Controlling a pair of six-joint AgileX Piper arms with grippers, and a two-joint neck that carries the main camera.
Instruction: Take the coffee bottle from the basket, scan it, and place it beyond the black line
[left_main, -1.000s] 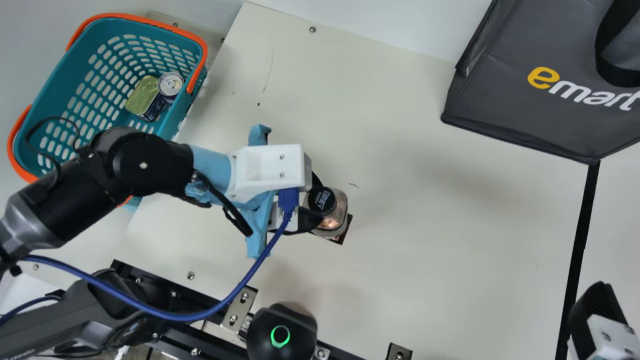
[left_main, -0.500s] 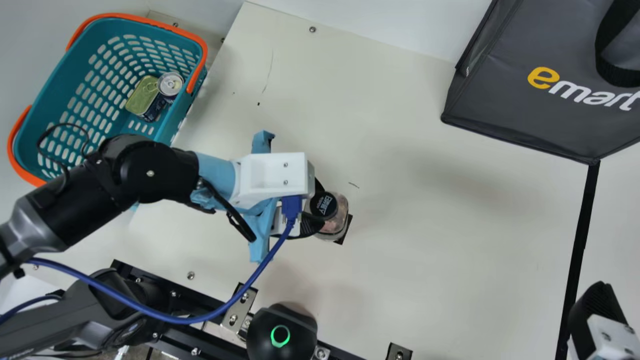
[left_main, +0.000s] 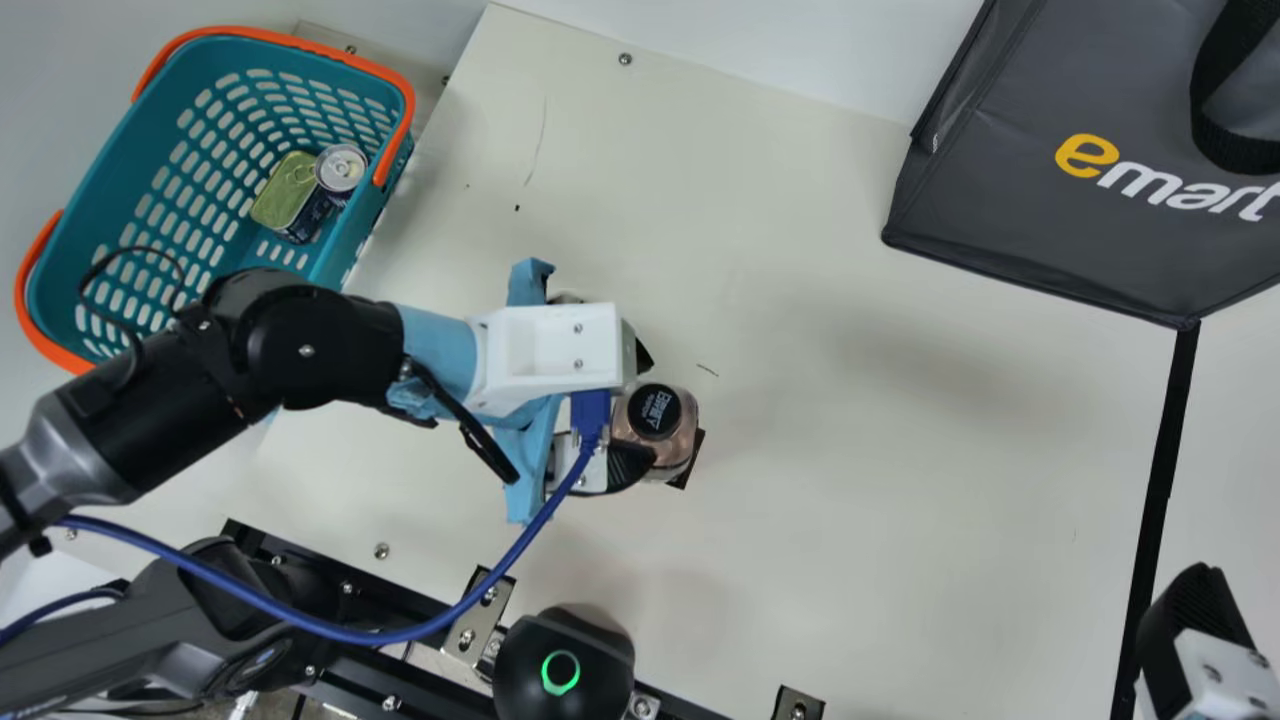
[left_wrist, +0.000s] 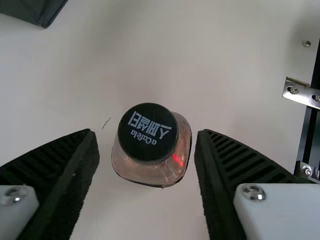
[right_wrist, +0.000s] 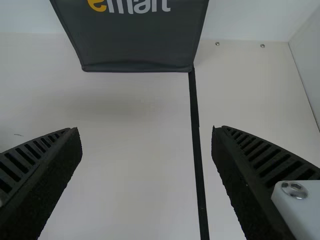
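One bottle (left_main: 664, 422) stands, seemingly free, by the left end effector (left_main: 648, 410).

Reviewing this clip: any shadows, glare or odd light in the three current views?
Main view: soft, diffuse shadow on the table near the grey bag. Left wrist view: red glow on the coffee bottle's side. Right wrist view: faint shadow band before the bag, small glint on a screw head.
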